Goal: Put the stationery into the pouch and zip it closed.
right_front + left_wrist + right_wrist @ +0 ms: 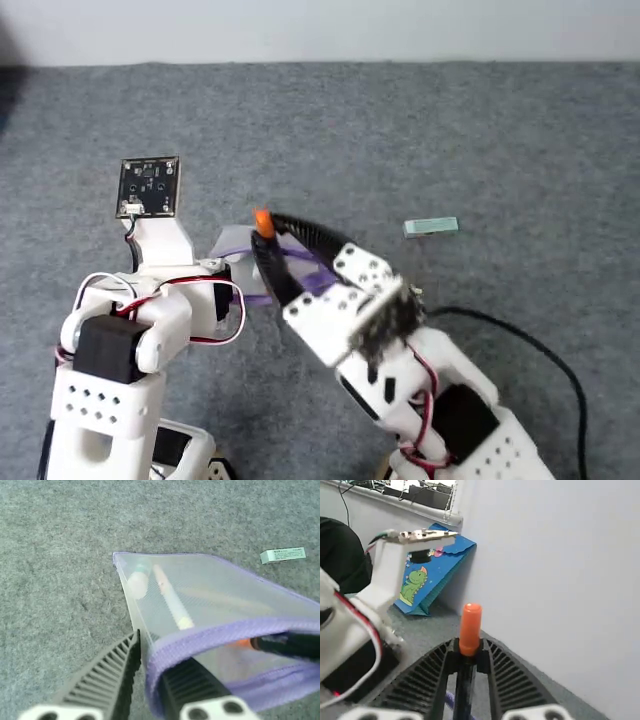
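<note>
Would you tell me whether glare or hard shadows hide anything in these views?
High view: soft, even light, only faint shadows on the table. Left wrist view: no glare on the pouch; the pale pen inside shows through. Right wrist view: the orange-capped pen in the right gripper is evenly lit against a pale wall.

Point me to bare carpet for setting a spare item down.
Free: carpet between the wall and the eraser; also right of the eraser, beyond the cable. Crowded: centre, where the left gripper holds the pouch and the right gripper holds the pen.
</note>
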You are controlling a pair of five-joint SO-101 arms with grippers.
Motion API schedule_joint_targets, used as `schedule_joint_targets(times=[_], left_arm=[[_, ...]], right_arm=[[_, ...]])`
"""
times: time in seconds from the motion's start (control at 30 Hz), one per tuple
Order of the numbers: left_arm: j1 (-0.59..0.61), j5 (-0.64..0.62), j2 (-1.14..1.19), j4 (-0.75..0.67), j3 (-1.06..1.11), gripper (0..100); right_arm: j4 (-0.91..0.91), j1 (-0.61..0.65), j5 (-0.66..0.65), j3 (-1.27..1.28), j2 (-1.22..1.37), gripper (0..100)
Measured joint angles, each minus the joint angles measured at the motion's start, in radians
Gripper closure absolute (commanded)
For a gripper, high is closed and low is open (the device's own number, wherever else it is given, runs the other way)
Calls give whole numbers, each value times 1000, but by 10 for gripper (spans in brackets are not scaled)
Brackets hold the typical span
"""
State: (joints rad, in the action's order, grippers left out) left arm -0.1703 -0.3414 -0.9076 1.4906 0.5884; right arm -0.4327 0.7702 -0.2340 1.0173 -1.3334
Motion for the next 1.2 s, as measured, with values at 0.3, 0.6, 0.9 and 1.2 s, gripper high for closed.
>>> schedule_joint_targets(times=[0.3,0.6,0.9,1.2], left_arm=[[0,0,0,0,0,988],[0,0,0,0,0,988],[0,0,0,0,0,988],[0,0,0,0,0,988]], right_arm=[[-244,0,-49,35,-207,838],[-327,-5,-37,3,-199,790],[-511,-100,238,-302,31,790],[-901,-384,531,-690,417,790]])
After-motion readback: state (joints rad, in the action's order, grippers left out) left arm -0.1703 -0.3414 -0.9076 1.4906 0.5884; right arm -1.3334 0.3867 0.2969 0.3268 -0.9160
